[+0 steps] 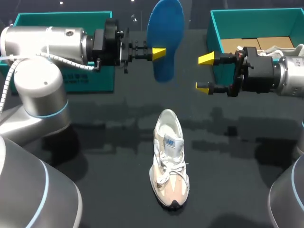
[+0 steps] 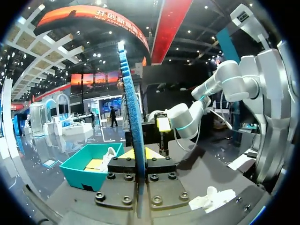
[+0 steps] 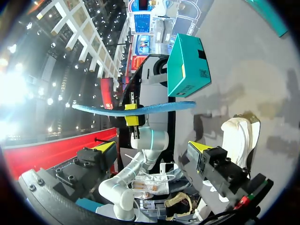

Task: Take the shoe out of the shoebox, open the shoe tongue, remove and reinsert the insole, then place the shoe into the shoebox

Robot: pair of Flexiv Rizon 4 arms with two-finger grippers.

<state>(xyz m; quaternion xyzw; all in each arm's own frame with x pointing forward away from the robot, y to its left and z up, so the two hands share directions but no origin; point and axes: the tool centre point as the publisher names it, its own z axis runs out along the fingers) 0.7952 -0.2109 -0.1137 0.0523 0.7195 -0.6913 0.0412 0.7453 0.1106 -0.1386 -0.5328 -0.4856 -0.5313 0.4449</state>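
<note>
Our left gripper (image 1: 159, 53) clamps the flat blue foam insole (image 1: 165, 28) upright beyond the beige-and-white laced sneaker (image 1: 169, 161). Our right gripper (image 1: 205, 73) hangs spread and empty, also beyond the sneaker. Pinched at one edge, the insole could twist and snag the sneaker's collar.

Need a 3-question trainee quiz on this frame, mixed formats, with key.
1. True or false: the left pincer is shut on the blue insole.
2. Fill in: the right pincer is ____ and holds nothing.
3. Where is the shoe?
A) held in the right pincer
B) lying on the table between the two arms
C) hanging from the left pincer

Key: 1 true; 2 open; 3 B.
</note>
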